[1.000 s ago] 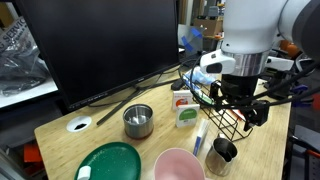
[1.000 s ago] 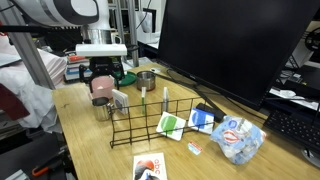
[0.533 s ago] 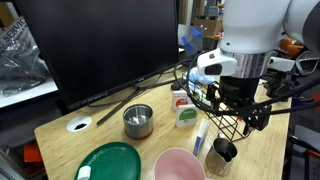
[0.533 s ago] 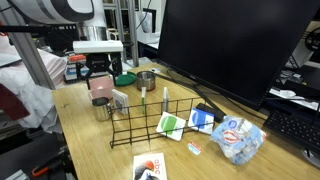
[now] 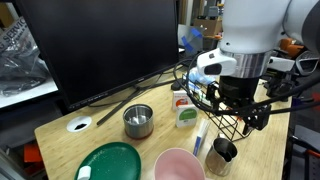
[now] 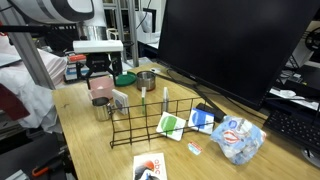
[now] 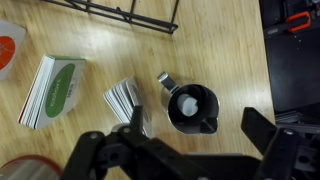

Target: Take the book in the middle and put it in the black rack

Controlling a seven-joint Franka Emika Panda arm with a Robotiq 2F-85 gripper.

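Note:
The book [image 7: 55,90], white with a green patch, lies left of my gripper [image 7: 198,124] in the wrist view. In both exterior views the book [image 5: 186,115] [image 6: 172,125] sits close beside the black rack [image 5: 226,112] [image 6: 150,122]. My gripper [image 5: 240,103] [image 6: 101,95] hangs open above the table with nothing between its fingers. It is over a steel pitcher [image 7: 190,108], near one end of the rack [image 7: 130,12]. A white booklet with an orange-red mark [image 7: 8,50] lies further left, and another white booklet [image 7: 125,98] stands next to the pitcher.
A steel cup [image 5: 138,120], a green plate [image 5: 110,162] and a pink bowl [image 5: 178,165] stand on the wooden table [image 5: 60,130]. A large monitor [image 5: 100,45] stands behind; a plastic bag [image 6: 238,138] lies past the rack.

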